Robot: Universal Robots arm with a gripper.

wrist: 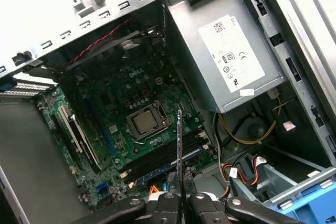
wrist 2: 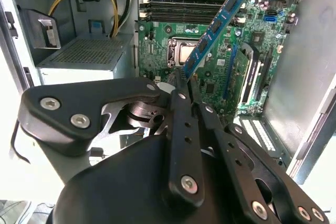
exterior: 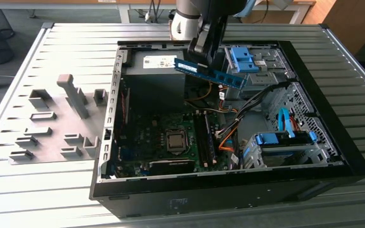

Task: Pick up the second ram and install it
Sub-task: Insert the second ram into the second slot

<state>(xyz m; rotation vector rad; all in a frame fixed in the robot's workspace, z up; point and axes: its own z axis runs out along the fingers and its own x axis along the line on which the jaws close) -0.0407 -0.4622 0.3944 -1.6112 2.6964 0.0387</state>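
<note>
Above the open case: gripper (exterior: 203, 56) hung over the far half of the computer case (exterior: 334, 156), near the power supply (wrist: 226, 61) corner.
Grip state: fingers clenched on the second ram (exterior: 209, 72); stick pinched near its middle, in both wrist views, between the two fingertips (wrist 2: 181, 90).
Ram position: airborne, clear of the motherboard (exterior: 163, 137), touching nothing but the gripper.
Ram long axis: in the exterior view it ran roughly level, slightly dipped toward the exterior view's right, projecting from the gripper toward the blue drive-bay latch (exterior: 241, 59).
Edge-on check: in the first wrist view the ram (wrist: 179, 145) showed as a thin line running straight out from the fingers, over the ground between the CPU socket (wrist: 148, 123) and the memory slots (wrist: 168, 156).
Second wrist view: ram (wrist 2: 215, 27) extended away from the fingertips, chip face visible, one end over the slot rows (wrist 2: 173, 11).
Key relation: slots lay below the stick, beyond the fingertips; judged that ram axis and slot axis were not yet parallel, and the stick sat well above slot level.
Slots: one already looked filled, but I could not tell for certain.
Grey fixture blocks (exterior: 55, 128): on the table (exterior: 55, 52) beside the case, at the exterior view's left, well apart from the gripper.
Progress, judged: pick-up done, seating not yet done.
</note>
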